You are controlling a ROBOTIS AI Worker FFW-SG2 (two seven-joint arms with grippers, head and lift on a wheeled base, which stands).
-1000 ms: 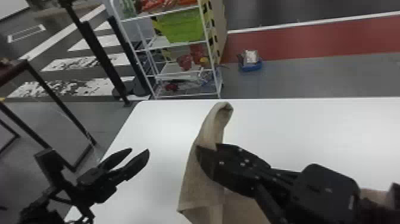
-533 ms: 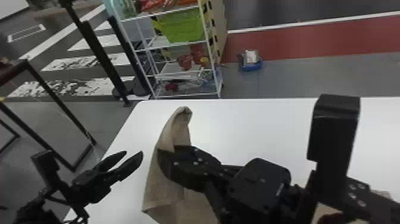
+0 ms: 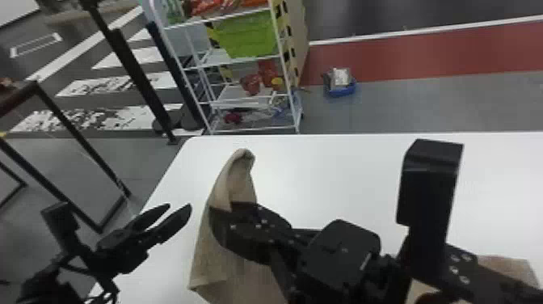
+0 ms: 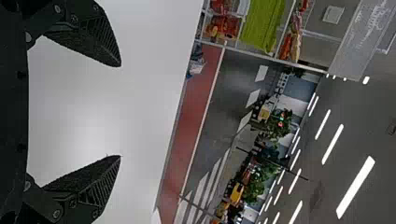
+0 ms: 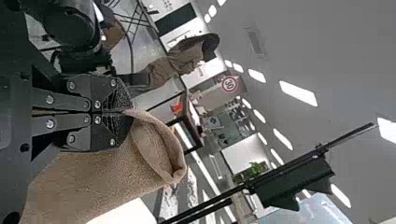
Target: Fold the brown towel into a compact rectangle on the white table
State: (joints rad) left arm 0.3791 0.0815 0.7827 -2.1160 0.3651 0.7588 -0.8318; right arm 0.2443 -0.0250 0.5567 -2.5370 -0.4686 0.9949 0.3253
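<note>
And the towel (image 3: 216, 262) is pinched by the right tool (image 5: 127, 112) above the counter (image 3: 343, 178), the left tool (image 4: 120, 111) spread; no compact rectangle is formed, folding's left to be done!

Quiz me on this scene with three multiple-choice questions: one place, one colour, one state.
1. Where is the two-fingered black left gripper?
A) left of the brown cloth towel
B) right of it

2. What colour is the large bin on the white metal rack?
A) blue
B) green

3. The black right gripper is:
A) open
B) shut, empty
C) shut on the towel

1 A: the head view shows it there.
2 B: its side is bright green.
3 C: cloth is pinched between its fingertips.
</note>
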